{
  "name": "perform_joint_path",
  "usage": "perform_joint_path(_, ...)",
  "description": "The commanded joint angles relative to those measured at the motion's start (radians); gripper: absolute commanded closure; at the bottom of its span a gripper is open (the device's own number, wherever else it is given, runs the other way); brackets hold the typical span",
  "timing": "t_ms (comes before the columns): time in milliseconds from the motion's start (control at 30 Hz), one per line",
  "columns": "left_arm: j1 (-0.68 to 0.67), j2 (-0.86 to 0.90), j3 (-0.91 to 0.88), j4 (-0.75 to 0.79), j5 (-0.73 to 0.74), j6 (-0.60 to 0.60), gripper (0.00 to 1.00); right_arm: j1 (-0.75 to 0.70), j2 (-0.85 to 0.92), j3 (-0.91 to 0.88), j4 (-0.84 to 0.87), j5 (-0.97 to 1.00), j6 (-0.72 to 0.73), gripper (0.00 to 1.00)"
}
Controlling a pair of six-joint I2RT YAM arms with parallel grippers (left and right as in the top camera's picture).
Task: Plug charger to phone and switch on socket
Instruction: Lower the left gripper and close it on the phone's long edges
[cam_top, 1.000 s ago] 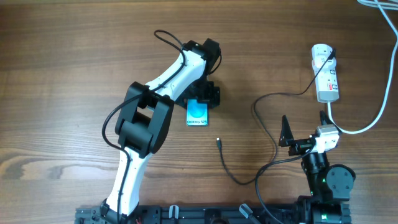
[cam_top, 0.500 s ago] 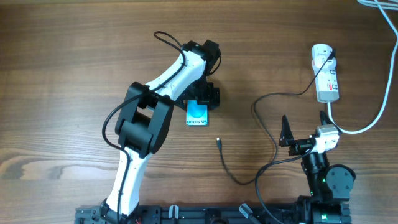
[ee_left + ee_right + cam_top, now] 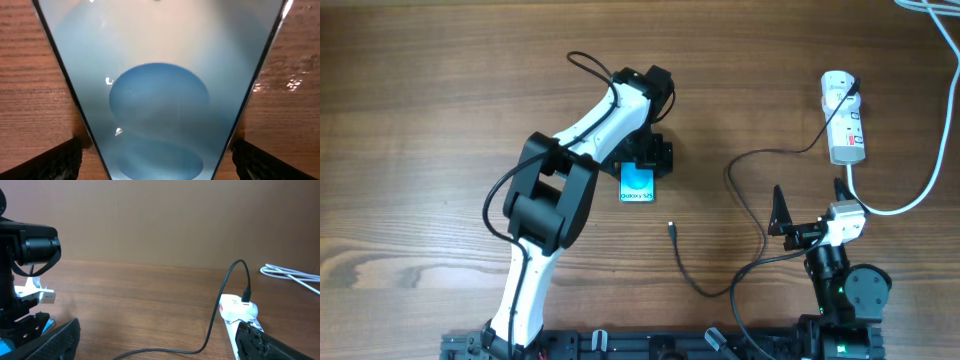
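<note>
While the right tool [image 3: 160, 342] is held raised at the lower right of the overhead view, jaws spread wide with nothing between them, the charger [image 3: 676, 245] lies loose on the desk [image 3: 420, 100] to its left. Its plug tip [image 3: 671, 228] is at lower centre, aimed up toward the phone but apart from it.

Further up, at centre, the phone [image 3: 637, 183] lies flat, screen up. The left tool [image 3: 646, 157] stands over its upper end, fingers [image 3: 55, 160] set wide on either side — they appear to stand just off its edges rather than pinching it.

Farthest, at upper right, lies the socket [image 3: 843, 118].

I'd judge the plugging-in step is in hand but barely begun. Next, the right tool must pick up the tip and bring it to the phone's lower edge — the switch comes after.
</note>
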Motion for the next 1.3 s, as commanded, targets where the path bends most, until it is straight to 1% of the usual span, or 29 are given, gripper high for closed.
perform_joint_path(0, 0.009, 0.055, -0.068, 0.022, 0.022, 0.01, 0.0, 0.005, -0.002, -0.001, 0.005, 0.009, 0.005, 0.0)
perform_joint_path(233, 0.024, 0.049, -0.068, 0.01, 0.023, 0.009, 0.0, 0.005, -0.002, -0.001, 0.005, 0.009, 0.005, 0.0)
perform_joint_path(500, 0.023, 0.049, -0.068, 0.092, 0.029, 0.008, 0.0, 0.005, -0.002, -0.001, 0.005, 0.009, 0.005, 0.0)
perform_joint_path(867, 0.021, 0.049, -0.068, 0.096, 0.028, 0.008, 0.0, 0.005, -0.002, -0.001, 0.005, 0.009, 0.005, 0.0)
perform_joint_path(1000, 0.021, 0.049, -0.068, 0.139, 0.018, -0.03, 0.0, 0.005, -0.002, -0.001, 0.005, 0.009, 0.005, 0.0)
perform_joint_path(1267, 0.02, 0.032, -0.068, 0.092, 0.014, -0.029, 0.0, 0.005, -0.002, -0.001, 0.005, 0.009, 0.005, 0.0)
